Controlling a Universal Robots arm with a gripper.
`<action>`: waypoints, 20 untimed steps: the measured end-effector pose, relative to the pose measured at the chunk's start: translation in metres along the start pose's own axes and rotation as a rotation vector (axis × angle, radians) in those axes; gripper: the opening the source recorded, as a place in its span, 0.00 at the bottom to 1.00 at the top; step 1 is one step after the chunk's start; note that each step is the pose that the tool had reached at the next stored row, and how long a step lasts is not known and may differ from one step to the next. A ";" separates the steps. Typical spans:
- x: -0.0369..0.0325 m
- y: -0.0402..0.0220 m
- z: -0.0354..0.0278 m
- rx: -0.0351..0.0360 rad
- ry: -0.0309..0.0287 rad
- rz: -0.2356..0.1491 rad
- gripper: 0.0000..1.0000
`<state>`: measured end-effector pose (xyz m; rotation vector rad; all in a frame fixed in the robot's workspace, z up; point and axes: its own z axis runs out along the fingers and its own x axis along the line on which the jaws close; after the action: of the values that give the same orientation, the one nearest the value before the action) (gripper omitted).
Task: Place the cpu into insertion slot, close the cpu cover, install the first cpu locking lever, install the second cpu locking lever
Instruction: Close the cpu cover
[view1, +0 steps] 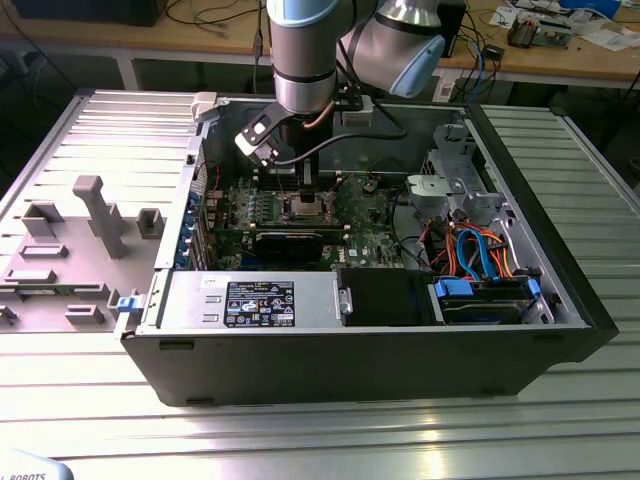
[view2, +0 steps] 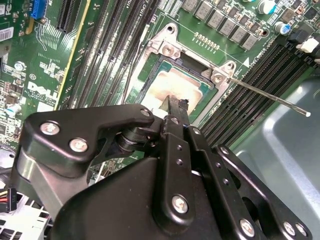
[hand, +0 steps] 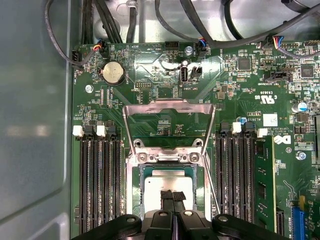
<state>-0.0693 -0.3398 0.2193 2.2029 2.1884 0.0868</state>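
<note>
Observation, taken from the slot (hand: 131, 186). The cpu (hand: 167, 181) lies flat inside the slot, square to its rim, and judged seated. The gripper (hand: 173, 196) stands directly over the cpu. Its fingers (hand: 166, 200) are together, with nothing visible between them. Whether the tips touch the cpu top or hang just above it cannot be told. In the exterior view the gripper (view1: 303, 185) reaches straight down into the open case (view1: 400, 350), over the board's middle.

The cover (hand: 169, 105) is open. It is hinged on the slot edge opposite the fingers and is swung back from there, so the slot's centre is exposed. Closing it would mean swinging it over the cpu, towards where the fingers are.

One lever (view2: 270, 97) runs from a slot corner outward, with its long axis crossing the memory slots (view2: 245, 85) at a slant. It is judged unlatched.

Materials:
- The cpu is a small, smooth square plate of grey metal with a faint coppery cast.
- The slot rim is bright stamped metal with screw heads at its corners.
- The cover is a thin silvery frame around a square window.
- The lever is a slim, shiny, round rod.
- The board (hand: 150, 85) is green and densely populated.
- The memory slots flanking the slot are long, narrow and black.
- The fingers are matt black, narrow and blunt-ended.
</note>
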 end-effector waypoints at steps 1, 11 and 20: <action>0.0000 0.0000 0.0000 0.0000 -0.0007 0.000 0.11; 0.0000 0.0000 0.0000 -0.0001 -0.0069 0.000 0.11; 0.0001 0.0000 0.0000 -0.0001 -0.0127 -0.001 0.11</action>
<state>-0.0693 -0.3398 0.2194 2.1962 2.1827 0.0726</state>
